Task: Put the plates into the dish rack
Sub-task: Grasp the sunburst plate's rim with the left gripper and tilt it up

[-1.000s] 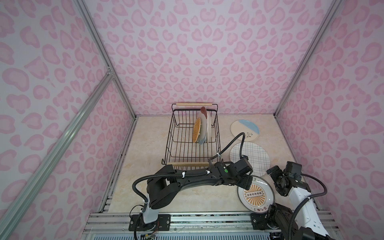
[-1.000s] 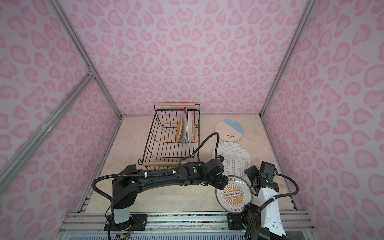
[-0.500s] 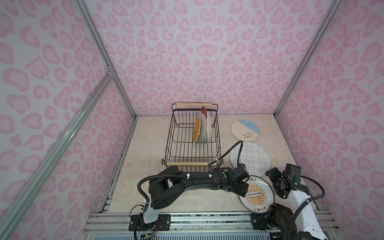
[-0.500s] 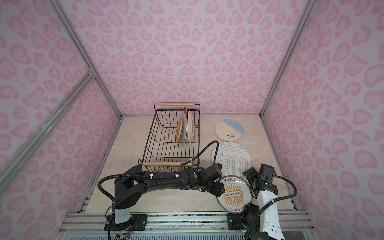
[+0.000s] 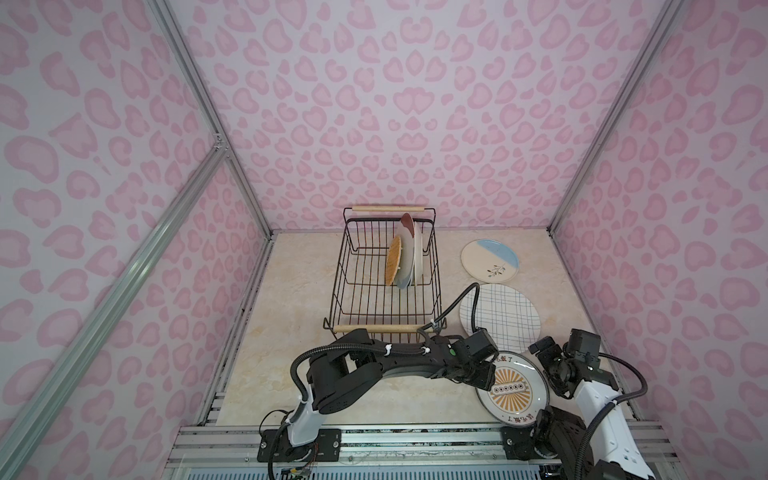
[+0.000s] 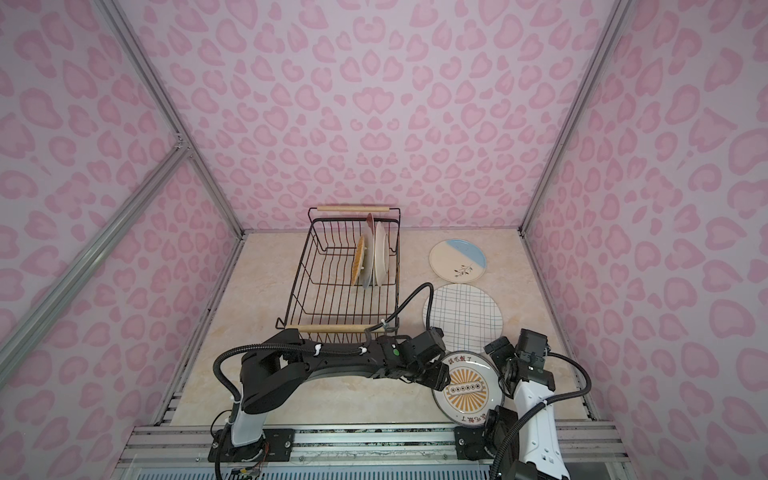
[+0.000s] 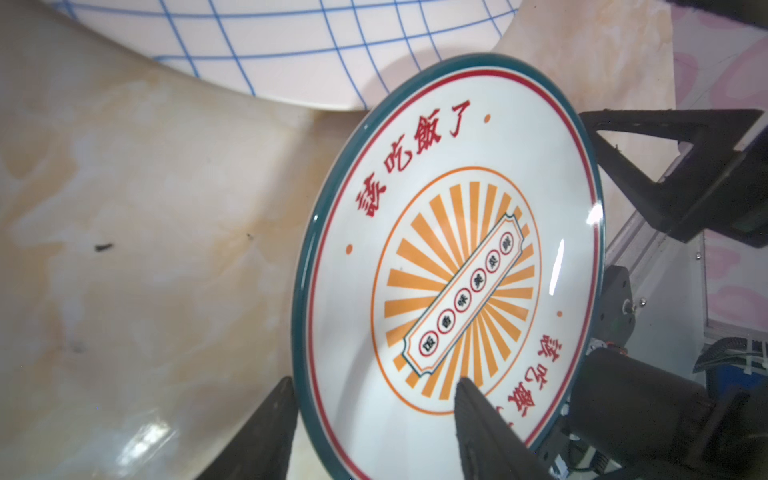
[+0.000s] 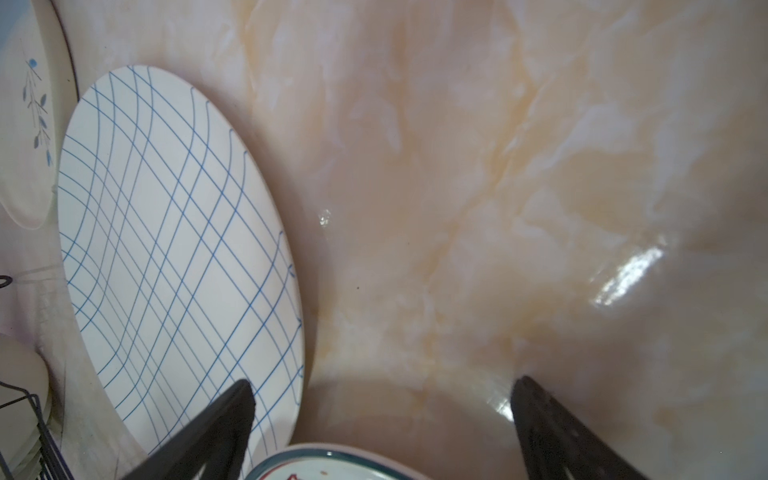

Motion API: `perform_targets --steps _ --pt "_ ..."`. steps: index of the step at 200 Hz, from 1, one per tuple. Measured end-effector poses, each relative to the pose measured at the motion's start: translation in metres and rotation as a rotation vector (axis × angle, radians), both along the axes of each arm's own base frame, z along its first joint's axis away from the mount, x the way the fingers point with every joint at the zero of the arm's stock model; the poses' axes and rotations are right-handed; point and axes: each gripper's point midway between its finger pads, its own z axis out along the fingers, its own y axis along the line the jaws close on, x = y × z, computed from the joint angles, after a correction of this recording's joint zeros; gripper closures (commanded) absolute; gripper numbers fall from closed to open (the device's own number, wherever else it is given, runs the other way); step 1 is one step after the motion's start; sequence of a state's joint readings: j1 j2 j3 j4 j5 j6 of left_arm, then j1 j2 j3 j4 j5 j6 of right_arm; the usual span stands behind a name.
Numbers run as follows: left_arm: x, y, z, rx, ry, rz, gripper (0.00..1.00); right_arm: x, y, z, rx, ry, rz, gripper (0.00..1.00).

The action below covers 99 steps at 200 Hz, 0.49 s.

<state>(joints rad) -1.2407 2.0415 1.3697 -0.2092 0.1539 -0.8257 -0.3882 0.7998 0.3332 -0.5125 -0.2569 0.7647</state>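
worktop (image 5: pixel 291 299): is carrying everything, pale and marbled.
dish rack (image 5: pixel 374 328): is sitting left of the middle, towards the back, its long side running away from me.
plates in the rack: a yellow woven-look plate (image 5: pixel 393 262), a colour-blocked plate (image 5: pixel 405 249) and pale plates (image 5: pixel 419 257) are standing on edge together along its right side.
left fingers (image 5: pixel 484 376): mine are reaching across to the right, standing apart and straddling the rim of the orange sunburst plate (image 5: pixel 513 388). One finger (image 7: pixel 266 432) is sitting outside the green rim, the other (image 7: pixel 482 424) over the printed face, and they are not clamping it.
orange sunburst plate: is sitting at the near right of the worktop; I cannot tell whether it is lying flat or tipping.
blue-gridded plate (image 5: pixel 503 316): is lying flat just beyond it, edges meeting.
cream-and-blue plate (image 5: pixel 489 261): is lying flat farther back, near the rack's right side.
right fingers (image 5: pixel 546 361): mine are hovering spread wide just right of the sunburst plate, gripping nothing.
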Motion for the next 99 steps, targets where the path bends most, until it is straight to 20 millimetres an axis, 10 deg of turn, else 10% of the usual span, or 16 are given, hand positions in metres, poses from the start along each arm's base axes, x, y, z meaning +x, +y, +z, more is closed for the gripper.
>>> perform_targets --steps 99 --pt "0.004 -0.003 -0.014 -0.018 0.07 0.039 0.83 0.003 0.0 0.001 0.0 -0.015 0.003 0.03"
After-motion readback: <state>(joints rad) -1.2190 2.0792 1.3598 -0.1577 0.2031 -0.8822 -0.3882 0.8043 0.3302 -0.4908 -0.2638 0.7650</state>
